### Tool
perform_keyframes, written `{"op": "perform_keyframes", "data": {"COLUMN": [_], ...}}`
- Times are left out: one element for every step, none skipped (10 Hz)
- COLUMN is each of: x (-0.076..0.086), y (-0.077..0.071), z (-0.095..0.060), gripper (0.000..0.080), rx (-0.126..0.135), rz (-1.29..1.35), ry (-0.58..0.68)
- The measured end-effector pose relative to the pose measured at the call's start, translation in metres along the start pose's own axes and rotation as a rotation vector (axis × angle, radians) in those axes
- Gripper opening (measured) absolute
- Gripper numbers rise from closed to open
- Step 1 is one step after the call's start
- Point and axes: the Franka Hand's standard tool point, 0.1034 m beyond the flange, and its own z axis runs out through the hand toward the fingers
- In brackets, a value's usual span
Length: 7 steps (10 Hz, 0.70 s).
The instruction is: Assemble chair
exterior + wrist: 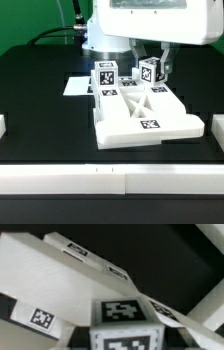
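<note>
On the black table (40,120), white X-braced chair frame (135,112) with two tagged cubes (104,76); gripper (150,60) above, holding one cube.

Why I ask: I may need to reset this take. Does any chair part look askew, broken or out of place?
Nothing stands out. The X-braced frame is raised off the table, and one tagged cube stands upright at its far edge; the other is held in my gripper. No damage shows.

Exterior view frontal, slightly raised; wrist view close, perhaps downward, on shared chair (135,108) (125,319).
</note>
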Motion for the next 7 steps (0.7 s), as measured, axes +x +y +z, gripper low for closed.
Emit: {"op": "perform_keyframes", "data": {"x": [-0.0004, -0.0007, -0.0016, -0.0020, -0.0022, -0.0032, -0.0039], "y": [-0.0004, -0.0007, -0.0015, -0.0017, -0.0019, -0.0028, -0.0033], "z": [-0.0001, -0.0001, -0.0001, -0.0002, -0.0002, -0.0002, -0.0002], "gripper": [0.0287, 0.0287, 0.0287, 0.0287, 0.0287, 0.0287, 0.0287], "rx": [0.001, 0.003, 0.006, 0.007, 0.008, 0.012, 0.013], "rz": [0.058, 0.101, 0.181, 0.226, 0.263, 0.344, 0.394], "ry": [0.000, -0.002, -0.007, -0.007, -0.008, -0.014, -0.017]}}
